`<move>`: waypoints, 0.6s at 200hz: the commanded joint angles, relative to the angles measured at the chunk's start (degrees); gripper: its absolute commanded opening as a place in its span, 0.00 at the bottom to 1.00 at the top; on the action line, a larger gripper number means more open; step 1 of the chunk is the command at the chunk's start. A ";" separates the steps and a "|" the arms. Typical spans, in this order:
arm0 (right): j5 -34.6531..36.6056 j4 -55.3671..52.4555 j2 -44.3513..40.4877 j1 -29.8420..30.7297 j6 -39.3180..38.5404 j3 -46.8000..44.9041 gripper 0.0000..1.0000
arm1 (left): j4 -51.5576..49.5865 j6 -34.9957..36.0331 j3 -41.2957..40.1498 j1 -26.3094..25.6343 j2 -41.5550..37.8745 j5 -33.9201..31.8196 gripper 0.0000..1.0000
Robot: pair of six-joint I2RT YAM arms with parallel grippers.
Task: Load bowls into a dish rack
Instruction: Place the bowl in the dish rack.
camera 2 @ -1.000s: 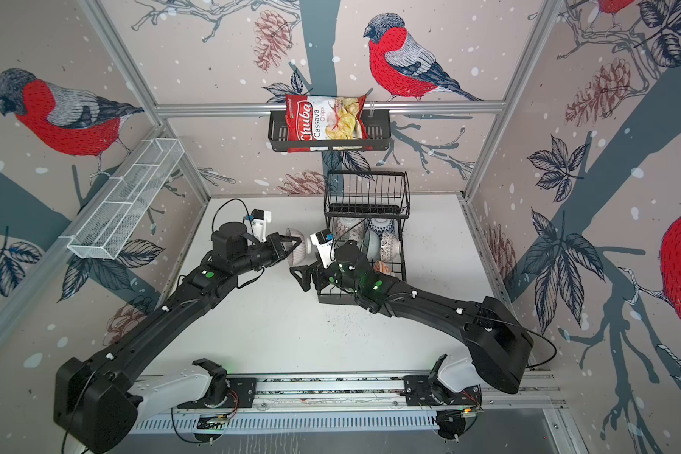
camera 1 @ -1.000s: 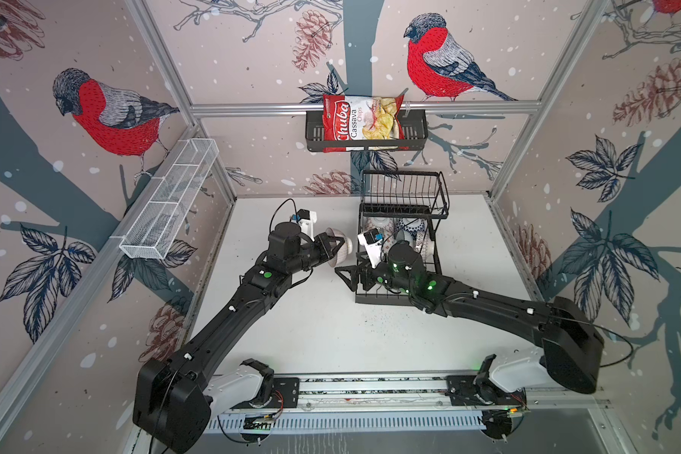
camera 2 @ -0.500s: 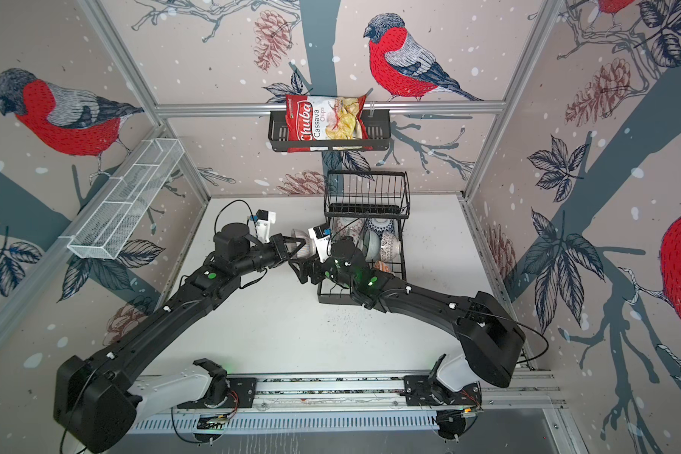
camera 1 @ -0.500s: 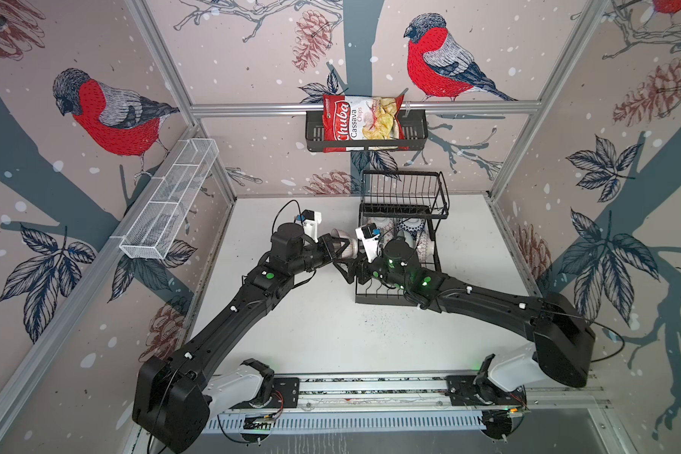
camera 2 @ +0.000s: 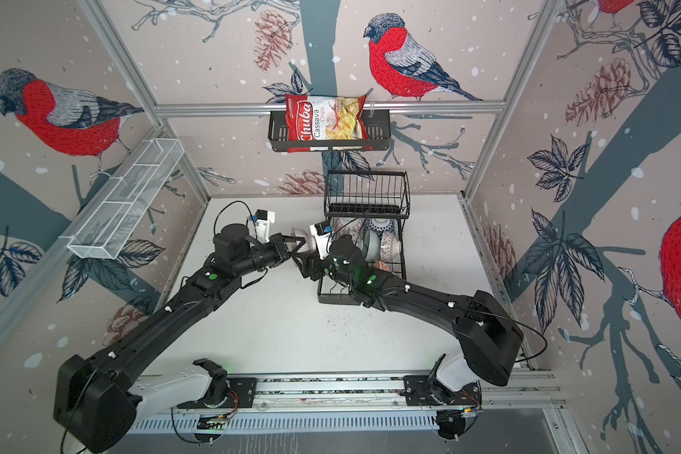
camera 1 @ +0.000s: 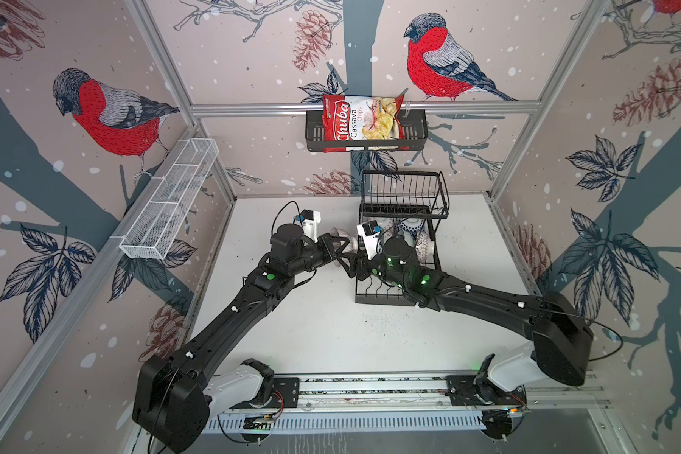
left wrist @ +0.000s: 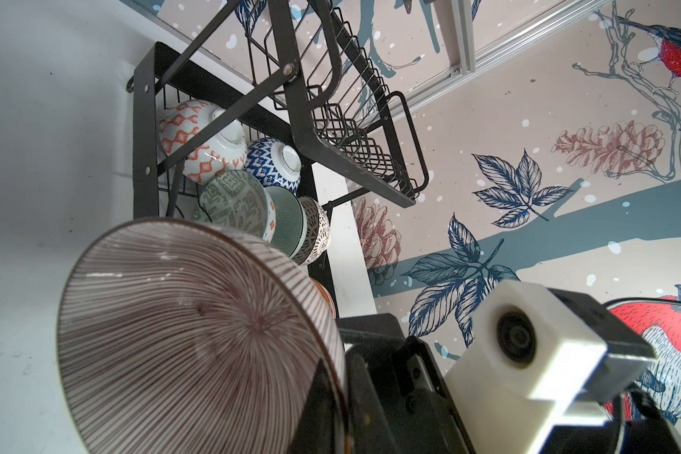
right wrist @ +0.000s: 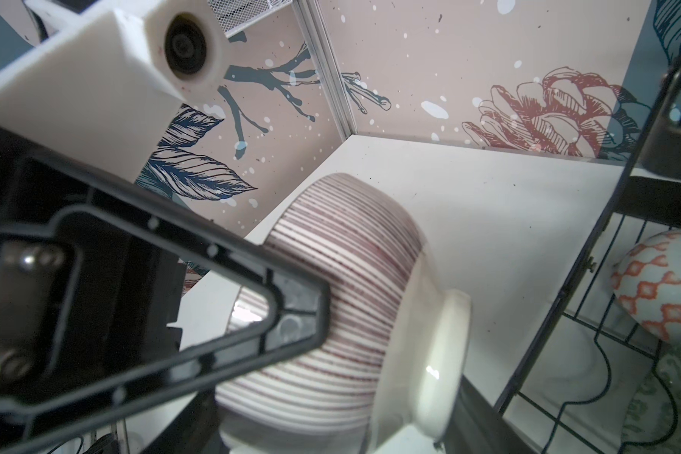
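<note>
A bowl (camera 1: 345,242) (camera 2: 306,241) with fine dark-red stripes hangs above the table just left of the dish rack (camera 1: 397,300) (camera 2: 332,299). My left gripper (camera 1: 335,251) (left wrist: 333,408) is shut on its rim, one finger inside and one outside. The bowl (left wrist: 181,334) fills the lower left of the left wrist view. My right gripper (camera 1: 350,264) (right wrist: 331,426) reaches in from the rack side. Its jaws stand open on either side of the bowl (right wrist: 343,295), one by the foot ring. Several patterned bowls (left wrist: 201,141) (camera 1: 414,232) lie in the rack's lower tier.
The rack's raised basket (camera 1: 403,194) overhangs the stored bowls. A black wall basket with a chips bag (camera 1: 364,127) hangs at the back. A long white mesh tray (camera 1: 170,204) lines the left wall. The arms' rail (camera 1: 370,389) runs along the front.
My right gripper has moved a little closer to the bowl held by the left gripper, and its jaws have narrowed. The left arm shifted slightly towards the rack.
</note>
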 commanded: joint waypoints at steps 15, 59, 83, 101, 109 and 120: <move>0.40 0.20 0.13 0.10 -0.91 0.79 0.62 | 4.71 0.48 -0.07 0.03 -0.16 1.59 0.00; 0.90 -1.70 -0.78 0.12 -0.61 0.78 0.59 | 4.95 1.40 -0.30 0.02 0.02 0.83 0.19; 1.60 -2.24 -1.70 0.17 -0.44 -0.05 0.59 | 5.87 1.62 -0.18 -0.01 0.48 1.48 0.34; 2.46 -2.36 -2.16 0.10 -0.21 -0.69 0.59 | 6.51 1.62 -0.03 0.03 1.00 2.14 0.41; 3.00 -2.61 -2.33 0.08 -0.12 -0.79 0.58 | 6.49 1.62 0.16 0.02 1.26 2.35 0.44; 3.90 -3.58 -2.51 -0.01 0.06 -0.79 0.58 | 6.85 1.71 0.28 -0.02 1.56 2.62 0.47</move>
